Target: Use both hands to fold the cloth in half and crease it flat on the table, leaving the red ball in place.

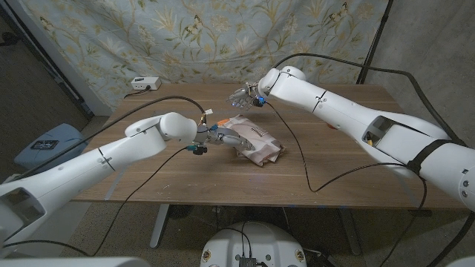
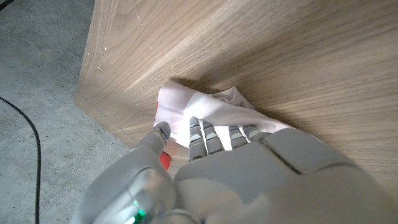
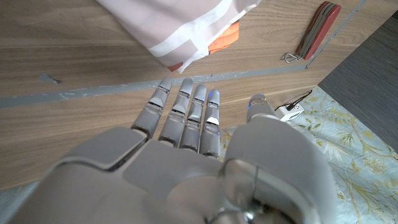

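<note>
A crumpled white cloth (image 1: 256, 142) with pale stripes lies mid-table, bunched rather than flat. My left hand (image 1: 217, 137) reaches in from its left side, and in the left wrist view its fingers (image 2: 205, 135) lie stretched on the white fabric (image 2: 202, 109), thumb apart. A small red rounded thing (image 2: 165, 160), perhaps the ball, peeks out beside the thumb. My right hand (image 1: 245, 96) hovers over the far part of the table, fingers (image 3: 186, 112) straight and holding nothing. It is clear of the cloth (image 3: 180, 25), under whose edge an orange patch (image 3: 222, 38) shows.
A red pocket tool (image 3: 317, 30) with a ring lies on the wood near the cloth. A white socket box (image 1: 145, 83) sits at the far left corner. Black cables (image 1: 312, 178) cross the table (image 1: 349, 159). A floral curtain hangs behind.
</note>
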Robot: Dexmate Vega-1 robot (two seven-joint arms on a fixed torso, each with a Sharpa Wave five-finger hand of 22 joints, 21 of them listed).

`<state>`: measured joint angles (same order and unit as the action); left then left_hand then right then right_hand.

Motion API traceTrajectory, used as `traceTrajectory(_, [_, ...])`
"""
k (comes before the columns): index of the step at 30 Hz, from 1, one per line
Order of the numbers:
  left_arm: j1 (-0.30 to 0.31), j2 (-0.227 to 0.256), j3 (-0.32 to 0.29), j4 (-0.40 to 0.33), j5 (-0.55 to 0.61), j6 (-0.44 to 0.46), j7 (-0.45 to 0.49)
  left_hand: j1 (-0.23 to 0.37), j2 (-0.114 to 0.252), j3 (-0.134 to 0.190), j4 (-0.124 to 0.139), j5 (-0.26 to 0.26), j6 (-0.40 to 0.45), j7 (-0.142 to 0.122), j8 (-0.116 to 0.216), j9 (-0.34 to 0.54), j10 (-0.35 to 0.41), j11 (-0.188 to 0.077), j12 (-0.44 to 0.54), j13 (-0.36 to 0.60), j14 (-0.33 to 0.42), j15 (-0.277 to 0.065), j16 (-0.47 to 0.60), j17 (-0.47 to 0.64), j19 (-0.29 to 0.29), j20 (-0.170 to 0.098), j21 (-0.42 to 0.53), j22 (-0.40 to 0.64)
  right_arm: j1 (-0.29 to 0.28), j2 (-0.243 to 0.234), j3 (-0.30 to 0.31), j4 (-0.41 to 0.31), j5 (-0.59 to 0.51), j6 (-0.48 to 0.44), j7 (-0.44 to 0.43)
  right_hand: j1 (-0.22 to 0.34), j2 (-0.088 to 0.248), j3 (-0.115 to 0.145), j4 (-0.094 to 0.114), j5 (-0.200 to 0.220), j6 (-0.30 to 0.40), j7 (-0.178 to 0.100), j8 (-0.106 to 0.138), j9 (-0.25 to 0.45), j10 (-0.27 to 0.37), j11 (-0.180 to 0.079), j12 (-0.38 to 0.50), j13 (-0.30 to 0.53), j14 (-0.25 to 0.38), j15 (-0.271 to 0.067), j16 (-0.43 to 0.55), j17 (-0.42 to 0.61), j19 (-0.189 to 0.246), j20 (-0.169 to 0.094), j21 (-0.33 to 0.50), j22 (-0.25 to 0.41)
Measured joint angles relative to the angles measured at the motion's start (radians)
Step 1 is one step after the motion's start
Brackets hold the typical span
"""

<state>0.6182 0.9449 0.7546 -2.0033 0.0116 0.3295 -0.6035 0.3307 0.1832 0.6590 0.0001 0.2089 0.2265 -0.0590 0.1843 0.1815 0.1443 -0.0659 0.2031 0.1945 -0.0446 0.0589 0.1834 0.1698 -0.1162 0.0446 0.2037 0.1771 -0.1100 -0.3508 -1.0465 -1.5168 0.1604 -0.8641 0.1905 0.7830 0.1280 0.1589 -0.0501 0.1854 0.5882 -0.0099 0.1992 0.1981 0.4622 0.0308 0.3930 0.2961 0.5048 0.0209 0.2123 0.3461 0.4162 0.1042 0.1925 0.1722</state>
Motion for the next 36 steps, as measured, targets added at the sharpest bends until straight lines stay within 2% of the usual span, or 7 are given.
traceTrajectory(2, [0.000, 0.000, 0.000, 0.000, 0.002, 0.000, 0.003, 0.000, 0.000, 0.000, 0.000, 0.000, 0.000, 0.000, 0.000, 0.000, 0.000, 0.000, 0.000, 0.000, 0.000, 0.000, 0.000, 0.000, 0.000, 0.000, 0.000, 0.000, -0.007, -0.003, 0.000, -0.008, 0.000, 0.000, 0.000, 0.004, -0.004, 0.000, -0.014, 0.000, 0.014, -0.025, 0.000, -0.006, 0.004, -0.022, -0.011, -0.013, -0.006, -0.006, 0.000, -0.003, 0.001, -0.001, 0.000, 0.000])
traceTrajectory(7, [0.005, -0.011, 0.012, 0.030, 0.008, -0.003, 0.008, 0.000, 0.000, 0.000, 0.000, 0.000, 0.000, 0.000, 0.000, 0.000, 0.000, 0.000, 0.000, 0.000, 0.000, 0.000, -0.002, 0.000, 0.002, 0.002, -0.001, -0.003, -0.020, -0.012, -0.014, -0.033, -0.035, 0.011, -0.041, 0.007, -0.007, -0.004, -0.020, -0.002, 0.007, -0.071, 0.000, -0.012, 0.002, -0.058, -0.034, -0.035, -0.022, -0.026, 0.000, -0.008, -0.001, -0.013, 0.000, 0.000])
traceTrajectory(14, [0.006, -0.018, 0.018, 0.048, 0.011, -0.015, 0.010, 0.000, 0.000, 0.000, 0.000, 0.000, 0.000, 0.000, 0.000, 0.000, 0.000, 0.000, 0.000, 0.000, 0.000, 0.000, -0.002, 0.000, 0.004, 0.004, -0.003, -0.003, -0.026, -0.033, -0.063, -0.076, -0.091, 0.007, -0.053, -0.020, -0.005, -0.008, -0.017, -0.005, -0.036, -0.068, -0.018, -0.017, -0.026, -0.081, -0.079, -0.063, -0.079, -0.032, -0.013, -0.016, -0.016, -0.029, 0.000, 0.000])
traceTrajectory(17, [0.007, -0.022, 0.018, 0.057, 0.011, -0.020, 0.011, 0.000, 0.000, 0.000, 0.000, 0.000, 0.000, 0.000, 0.000, 0.000, 0.000, 0.000, 0.000, 0.000, 0.000, 0.000, -0.002, 0.000, 0.004, 0.004, -0.006, -0.003, -0.026, -0.042, -0.086, -0.095, -0.114, -0.003, -0.050, -0.048, 0.002, -0.018, -0.006, -0.005, -0.050, -0.080, -0.019, -0.017, -0.040, -0.089, -0.100, -0.074, -0.105, -0.029, -0.017, -0.020, -0.026, -0.039, 0.000, 0.000])
traceTrajectory(23, [0.008, -0.024, 0.018, 0.064, 0.009, -0.027, 0.012, 0.000, 0.000, 0.000, 0.000, 0.000, 0.000, 0.000, 0.000, 0.000, 0.000, 0.000, 0.000, 0.000, 0.000, 0.000, -0.002, 0.000, 0.004, 0.004, -0.006, -0.003, -0.022, -0.056, -0.124, -0.117, -0.147, -0.017, -0.030, -0.142, 0.023, -0.031, 0.046, -0.005, -0.096, -0.115, -0.019, -0.017, -0.065, -0.096, -0.147, -0.098, -0.157, -0.021, -0.020, -0.031, -0.053, -0.054, -0.004, 0.002])
traceTrajectory(28, [0.009, -0.025, 0.018, 0.072, 0.004, -0.032, 0.011, 0.000, 0.000, 0.000, 0.000, 0.000, 0.000, 0.000, 0.000, 0.000, 0.000, 0.000, 0.000, 0.000, 0.000, 0.000, -0.002, 0.000, 0.004, 0.004, -0.007, -0.002, -0.020, -0.066, -0.157, -0.132, -0.190, -0.028, -0.001, -0.212, 0.032, -0.049, 0.086, -0.005, -0.105, -0.110, -0.019, -0.017, -0.068, -0.095, -0.162, -0.106, -0.171, -0.017, -0.020, -0.039, -0.062, -0.056, -0.004, 0.003])
traceTrajectory(36, [0.009, -0.026, 0.017, 0.076, -0.003, -0.034, 0.009, 0.000, 0.000, 0.000, 0.000, 0.000, 0.000, 0.000, 0.000, 0.000, 0.000, 0.000, 0.000, 0.000, 0.000, 0.000, -0.002, 0.000, 0.003, 0.003, -0.002, -0.002, -0.030, -0.074, -0.177, -0.137, -0.217, -0.030, 0.017, -0.266, 0.036, -0.065, 0.121, 0.000, -0.110, -0.105, -0.019, -0.017, -0.068, -0.095, -0.168, -0.106, -0.176, -0.019, -0.020, -0.045, -0.066, -0.060, -0.004, 0.003])
